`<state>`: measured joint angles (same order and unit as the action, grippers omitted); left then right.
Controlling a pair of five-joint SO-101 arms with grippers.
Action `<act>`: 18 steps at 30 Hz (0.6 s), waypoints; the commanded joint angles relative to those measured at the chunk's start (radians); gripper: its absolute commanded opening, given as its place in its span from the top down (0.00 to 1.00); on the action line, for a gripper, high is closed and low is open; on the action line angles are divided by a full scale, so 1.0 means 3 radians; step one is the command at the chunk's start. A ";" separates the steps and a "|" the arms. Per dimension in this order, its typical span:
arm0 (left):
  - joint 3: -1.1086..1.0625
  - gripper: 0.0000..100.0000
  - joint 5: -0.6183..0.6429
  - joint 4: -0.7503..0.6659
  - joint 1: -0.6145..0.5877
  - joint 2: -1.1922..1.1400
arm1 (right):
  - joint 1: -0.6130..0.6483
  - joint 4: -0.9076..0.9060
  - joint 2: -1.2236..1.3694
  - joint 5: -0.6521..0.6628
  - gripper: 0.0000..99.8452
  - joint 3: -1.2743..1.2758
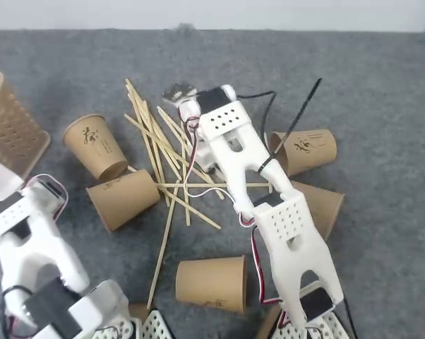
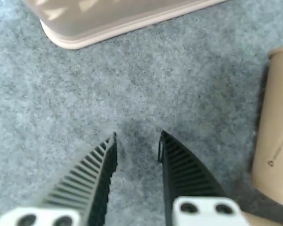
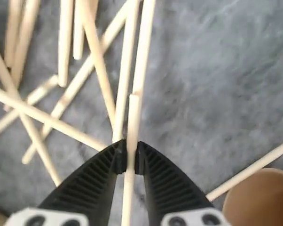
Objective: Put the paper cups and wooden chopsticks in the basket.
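Chopsticks (image 1: pixel 159 145) are strewn in a crossed heap at the middle of the grey worktop (image 1: pixel 375 78), and paper cups (image 1: pixel 124 198) are seen around them. Most are lying on their sides, and one lying cup (image 1: pixel 92 145) is set close to the basket (image 1: pixel 8 131), which is placed at the left edge of the high view. The right arm (image 1: pixel 290 226) is stretched over the heap, and the right pincer (image 3: pixel 130 151) is clamped on a single chopstick (image 3: pixel 133 113) — the stick is pinched between the two black fingertips (image 3: pixel 117 160), with other sticks crossed on the worktop beyond it. The left pincer (image 2: pixel 138 139) is held apart over bare worktop — the basket's rim is seen ahead of it and a lying cup (image 2: pixel 275 127) just beside it
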<state>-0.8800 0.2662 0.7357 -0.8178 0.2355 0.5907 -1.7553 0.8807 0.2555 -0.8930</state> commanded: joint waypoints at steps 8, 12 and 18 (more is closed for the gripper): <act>0.0100 0.86 0.0000 -0.0056 0.0026 -0.0005 | 0.0146 0.0228 -0.1655 0.0240 0.99 0.1442; 0.0100 0.86 0.0000 -0.0056 0.0026 -0.0005 | 0.0049 0.0412 -0.1680 0.0235 0.89 0.1586; 0.0100 0.86 0.0000 -0.0051 0.0015 -0.0005 | 0.0069 0.0381 -0.1690 0.0261 0.73 0.1621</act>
<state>-0.8800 0.2662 0.7357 -0.8178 0.2355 0.6245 -1.6479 0.4664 0.3214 -0.4020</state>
